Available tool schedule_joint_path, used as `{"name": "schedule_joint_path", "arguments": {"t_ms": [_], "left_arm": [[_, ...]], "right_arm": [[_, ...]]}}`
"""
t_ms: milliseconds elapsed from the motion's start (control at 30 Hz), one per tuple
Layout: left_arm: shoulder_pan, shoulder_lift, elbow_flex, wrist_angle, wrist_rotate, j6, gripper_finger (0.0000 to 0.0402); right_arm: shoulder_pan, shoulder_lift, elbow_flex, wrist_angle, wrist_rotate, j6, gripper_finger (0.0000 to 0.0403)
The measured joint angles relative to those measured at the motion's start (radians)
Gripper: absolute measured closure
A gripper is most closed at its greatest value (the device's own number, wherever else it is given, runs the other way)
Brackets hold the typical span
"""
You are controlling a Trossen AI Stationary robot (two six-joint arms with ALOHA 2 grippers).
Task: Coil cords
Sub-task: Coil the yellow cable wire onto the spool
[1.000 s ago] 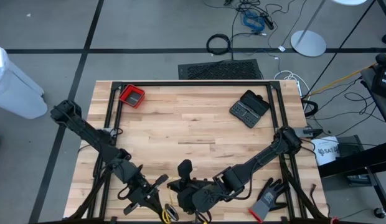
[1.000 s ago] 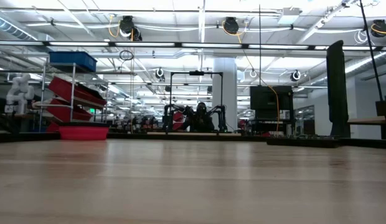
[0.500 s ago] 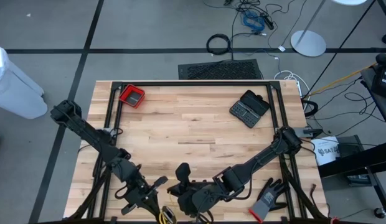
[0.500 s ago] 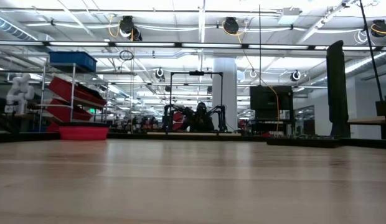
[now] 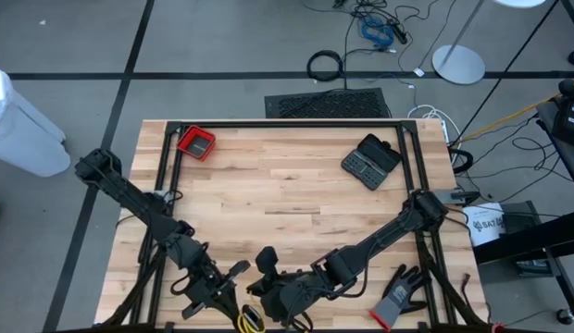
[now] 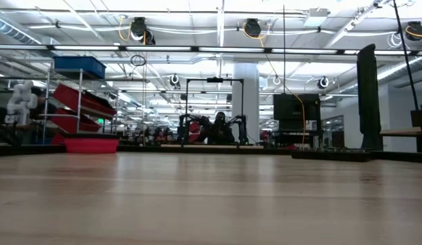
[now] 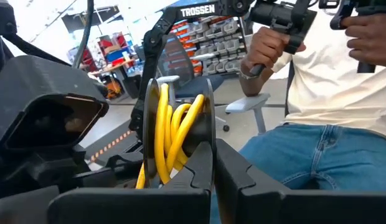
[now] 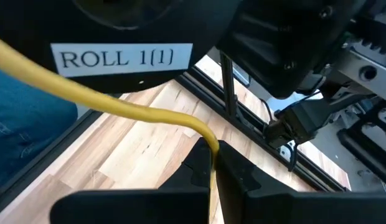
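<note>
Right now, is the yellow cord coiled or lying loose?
Partly coiled. The left gripper is shut on the rim of the black spool holding several loops of the yellow cord, while a straight run of it passes into the shut right gripper.

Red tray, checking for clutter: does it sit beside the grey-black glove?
No: the red tray sits at the table's far left corner, the glove near the front right edge.

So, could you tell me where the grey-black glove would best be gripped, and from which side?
Probably at the cuff. The glove lies flat near the table's front right corner, its red-edged cuff toward the front edge and fingers splayed away. Coming straight down from above on the cuff suits it; the right gripper is nearest.
</note>
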Motion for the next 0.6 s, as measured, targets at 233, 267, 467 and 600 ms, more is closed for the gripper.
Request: {"name": "schedule_joint_path", "arguments": {"t_ms": [233,267,467,600], "left_arm": [[-0.001,-0.005,0.0,-0.019,-0.088,0.006,0.0398],[-0.001,-0.011,0.0,-0.033,-0.1,0.006,0.0398],[-0.015,-0.057,0.0,-0.106,-0.181,0.008,0.0398],[-0.051,-0.088,0.0,-0.114,-0.243,0.053,0.0398]], "right_arm": [[-0.002,0.002,0.0,-0.001,0.009,-0.012,0.0402],[-0.002,0.002,0.0,-0.001,0.01,-0.015,0.0402],[0.004,0.003,0.0,-0.022,0.01,-0.014,0.0402],[0.004,0.003,0.0,-0.036,0.006,-0.009,0.0402]]}}
